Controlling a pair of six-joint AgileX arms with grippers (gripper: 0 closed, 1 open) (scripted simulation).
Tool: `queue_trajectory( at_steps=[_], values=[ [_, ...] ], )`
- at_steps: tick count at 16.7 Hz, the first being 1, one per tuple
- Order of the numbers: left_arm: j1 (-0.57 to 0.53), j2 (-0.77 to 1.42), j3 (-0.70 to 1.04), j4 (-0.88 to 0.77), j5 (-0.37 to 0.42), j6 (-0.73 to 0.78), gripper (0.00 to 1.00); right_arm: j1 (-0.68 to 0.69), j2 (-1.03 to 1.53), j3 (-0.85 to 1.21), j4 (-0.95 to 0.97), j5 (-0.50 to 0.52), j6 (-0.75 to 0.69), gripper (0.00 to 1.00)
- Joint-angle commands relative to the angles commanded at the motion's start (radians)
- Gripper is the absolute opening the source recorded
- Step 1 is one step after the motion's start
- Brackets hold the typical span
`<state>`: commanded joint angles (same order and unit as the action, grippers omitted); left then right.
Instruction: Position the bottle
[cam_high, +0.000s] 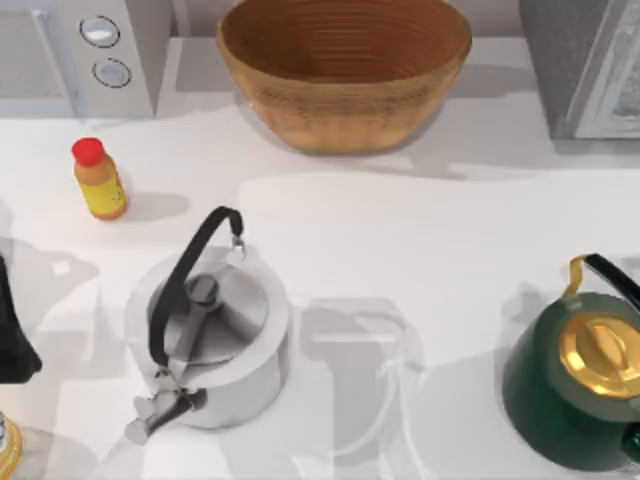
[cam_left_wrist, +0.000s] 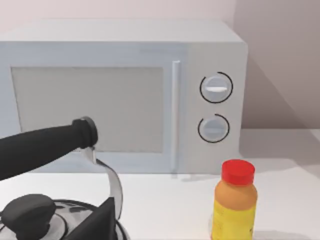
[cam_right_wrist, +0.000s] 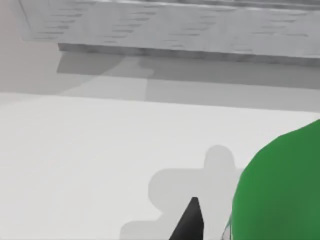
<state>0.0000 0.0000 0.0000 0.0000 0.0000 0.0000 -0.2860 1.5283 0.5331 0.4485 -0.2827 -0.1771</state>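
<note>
Roughly: left arm (cam_high: 15, 330) sits at the bench's (cam_high: 400, 250) left edge, near the front. The left end effector (cam_left_wrist: 102, 222) shows as one dark wedge in the left wrist view, just over the silver kettle (cam_high: 215, 335); can't tell whether it is open or closed.

Right end effector (cam_right_wrist: 192, 222): one dark tip visible in the right wrist view, open/closed state can't be told. Just beside that tip is a bright green rounded body (cam_right_wrist: 280, 190). Can't tell if that is the bottle or the green kettle (cam_high: 560, 400), so the bottle's position is not confirmed.

Clutter:
- silver kettle, centre-left, black handle (cam_high: 185, 275) arched up, spout toward the front
- green kettle with a gold lid (cam_high: 605, 350), at the right edge
- small orange bottle (cam_high: 98, 180) with red cap, upright, back-left, well apart from both kettles
- wicker basket (cam_high: 345, 75), back centre
- microwave (cam_high: 80, 50), back-left corner, behind the orange bottle
- grey appliance (cam_high: 585, 65), back-right corner
</note>
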Motion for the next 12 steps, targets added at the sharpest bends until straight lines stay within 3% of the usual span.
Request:
queue_trajectory(
  at_steps=[3, 12],
  values=[
    [0.0, 0.0, 0.0, 0.0, 0.0, 0.0, 1.0, -0.07, -0.054, -0.044, 0.044, -0.006, 0.003, 0.0],
    [0.0, 0.0, 0.0, 0.0, 0.0, 0.0, 1.0, -0.067, 0.003, -0.032, 0.084, -0.001, 0.006, 0.0]
  ],
)
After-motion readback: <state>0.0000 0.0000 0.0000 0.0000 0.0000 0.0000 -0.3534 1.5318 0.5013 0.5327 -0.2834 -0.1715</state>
